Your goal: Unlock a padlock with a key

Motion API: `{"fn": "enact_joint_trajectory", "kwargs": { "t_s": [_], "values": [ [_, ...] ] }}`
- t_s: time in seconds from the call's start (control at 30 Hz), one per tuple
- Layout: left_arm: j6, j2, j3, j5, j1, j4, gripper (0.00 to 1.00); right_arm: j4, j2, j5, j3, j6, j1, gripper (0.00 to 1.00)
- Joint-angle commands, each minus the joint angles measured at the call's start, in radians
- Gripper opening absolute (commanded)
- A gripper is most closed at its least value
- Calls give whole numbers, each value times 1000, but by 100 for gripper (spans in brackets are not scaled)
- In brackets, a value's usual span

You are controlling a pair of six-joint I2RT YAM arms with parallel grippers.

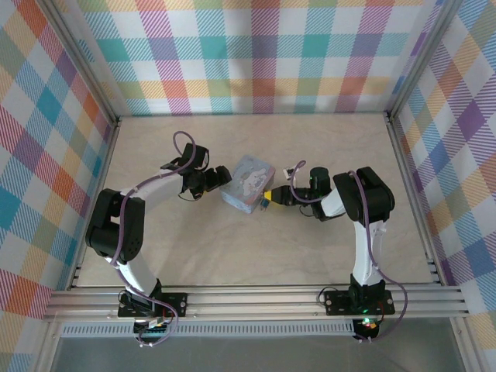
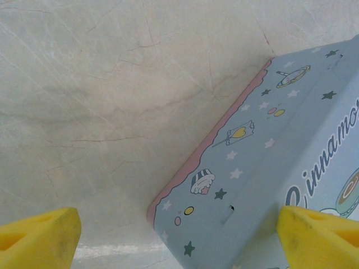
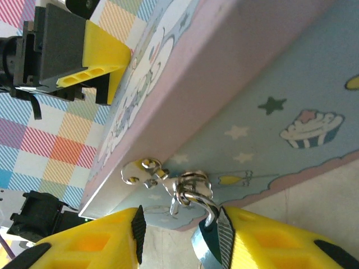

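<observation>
Step in hand, as I judge it: bracing the pale blue tin (image 1: 248, 184) on the desk (image 2: 84, 112) while closing in on the padlock (image 3: 201, 249), which hangs from the tin's silvery hasp (image 3: 140, 170). My right tool (image 3: 179, 240) has its fingers apart, with the lock between them beside one pad. My left tool (image 2: 179, 241) is spread wide over the tin's corner. The next move calls for a key aligned with a keyhole I cannot make out. The right wrist view shows lock and hasp close up, and the overhead view shows both arms meeting at the tin.

The padlock (image 3: 203, 238) is largely hidden between the right fingers (image 3: 269, 241), cut off below.
</observation>
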Motion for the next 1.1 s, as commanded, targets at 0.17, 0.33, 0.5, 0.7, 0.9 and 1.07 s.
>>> {"fn": "enact_joint_trajectory", "kwargs": {
  "t_s": [0.17,0.33,0.5,0.7,0.9,1.07],
  "values": [
    [18,37,9,-35,13,-69,90,-32,-18,-24,-12,-62,11,41],
    [21,34,9,-37,13,-75,89,-83,-46,66,-24,-106,12,45],
    [28,37,17,-45,14,-86,89,-218,-96,104,-2,-182,9,51],
    [30,43,26,-45,14,-84,89,-352,-104,112,36,-244,16,54],
    [28,51,32,-35,14,-80,89,-310,-73,83,52,-211,53,54],
    [28,53,35,-35,14,-82,89,-247,-58,52,42,-172,76,51]
  ]
}}
